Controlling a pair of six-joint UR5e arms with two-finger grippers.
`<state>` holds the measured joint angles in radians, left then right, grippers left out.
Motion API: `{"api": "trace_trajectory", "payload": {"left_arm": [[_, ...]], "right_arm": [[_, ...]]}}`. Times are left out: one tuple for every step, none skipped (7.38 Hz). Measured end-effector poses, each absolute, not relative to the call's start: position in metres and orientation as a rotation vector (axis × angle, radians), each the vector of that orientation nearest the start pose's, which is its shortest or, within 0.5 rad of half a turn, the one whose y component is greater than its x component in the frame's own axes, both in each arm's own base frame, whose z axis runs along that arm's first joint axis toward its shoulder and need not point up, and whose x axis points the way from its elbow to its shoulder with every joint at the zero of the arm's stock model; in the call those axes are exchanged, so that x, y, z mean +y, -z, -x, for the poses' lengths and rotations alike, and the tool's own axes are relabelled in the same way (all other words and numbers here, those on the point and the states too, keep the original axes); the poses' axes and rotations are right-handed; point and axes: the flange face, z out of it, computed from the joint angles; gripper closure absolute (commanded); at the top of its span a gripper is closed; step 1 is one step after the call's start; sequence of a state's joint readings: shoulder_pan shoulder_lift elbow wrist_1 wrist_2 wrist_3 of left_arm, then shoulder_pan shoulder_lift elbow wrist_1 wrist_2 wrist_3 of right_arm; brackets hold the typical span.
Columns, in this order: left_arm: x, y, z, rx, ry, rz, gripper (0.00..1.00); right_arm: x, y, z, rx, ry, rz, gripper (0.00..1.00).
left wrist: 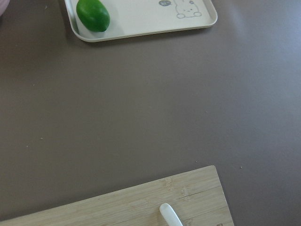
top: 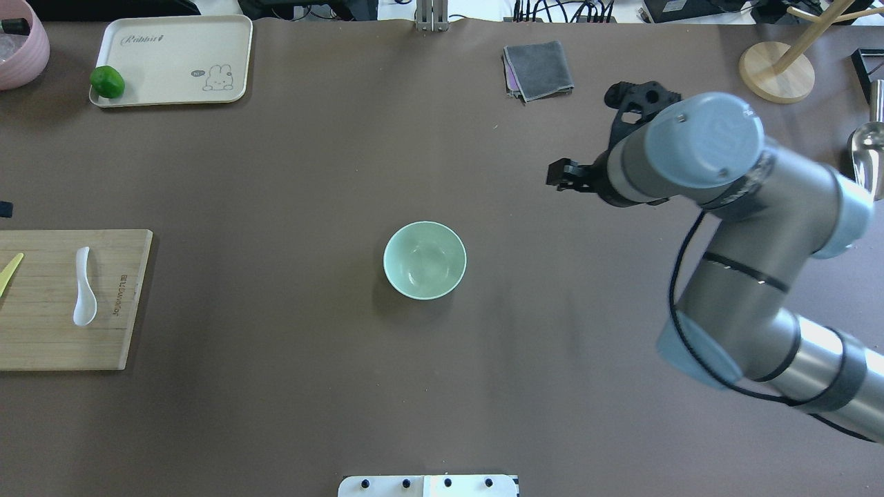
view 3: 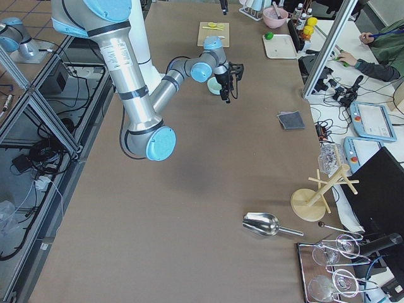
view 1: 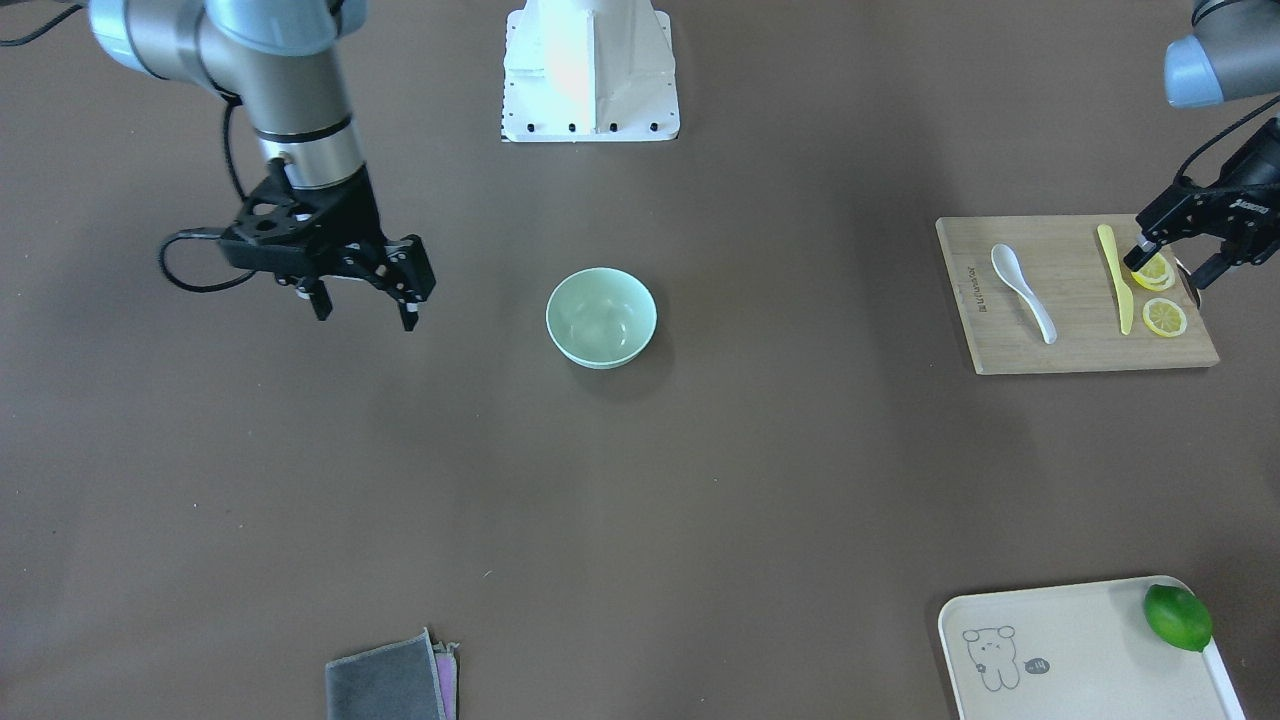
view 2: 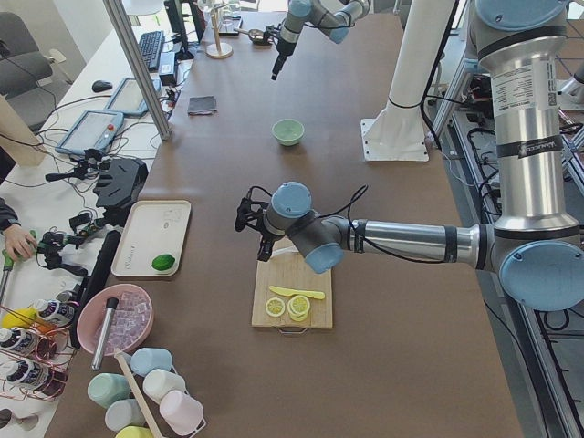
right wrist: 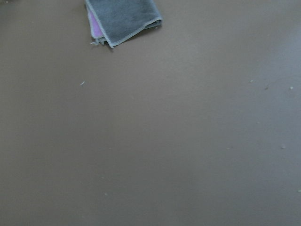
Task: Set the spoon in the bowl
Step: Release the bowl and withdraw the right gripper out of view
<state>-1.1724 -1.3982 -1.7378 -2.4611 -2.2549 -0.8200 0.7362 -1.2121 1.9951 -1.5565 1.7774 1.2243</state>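
The white spoon (view 1: 1022,290) lies on a wooden cutting board (view 1: 1080,350), scoop toward the robot; it also shows in the overhead view (top: 84,286). Its handle tip shows in the left wrist view (left wrist: 170,214). The mint-green bowl (view 1: 601,317) stands empty at the table's middle (top: 424,259). My left gripper (view 1: 1170,268) is open and empty, hovering by the board's spoon end, about a hand's width from the spoon. My right gripper (view 1: 365,315) is open and empty above bare table, well to the side of the bowl.
On the board lie a pale-yellow knife (view 1: 1115,275) and lemon slices (view 1: 1165,317). A cream tray (view 1: 1060,620) holds a lime (view 1: 1177,617). A folded grey cloth (view 1: 390,680) lies on the operators' side. A wooden stand (top: 777,62) and a metal scoop (top: 867,148) are at the right end.
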Motion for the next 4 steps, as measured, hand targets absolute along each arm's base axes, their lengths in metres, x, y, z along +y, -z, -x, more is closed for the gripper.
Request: {"api": "trace_trajectory", "payload": {"left_arm": [[-0.431,-0.556,-0.137,0.983,0.151,-0.297,0.02],[-0.426,-0.558,-0.167,0.952,0.212,-0.281,0.02],[-0.419,-0.561,-0.194,0.920,0.250,-0.279,0.05],[-0.414,-0.565,-0.211,0.897,0.266,-0.281,0.12]], "right_arm": [[-0.471,-0.312,0.283,-0.764,-0.213,-0.232,0.00],[-0.476,-0.346,0.217,-0.746,-0.135,-0.225,0.00],[-0.480,-0.380,0.153,-0.743,-0.055,-0.220,0.00],[-0.482,-0.412,0.098,-0.759,0.010,-0.214,0.00]]}}
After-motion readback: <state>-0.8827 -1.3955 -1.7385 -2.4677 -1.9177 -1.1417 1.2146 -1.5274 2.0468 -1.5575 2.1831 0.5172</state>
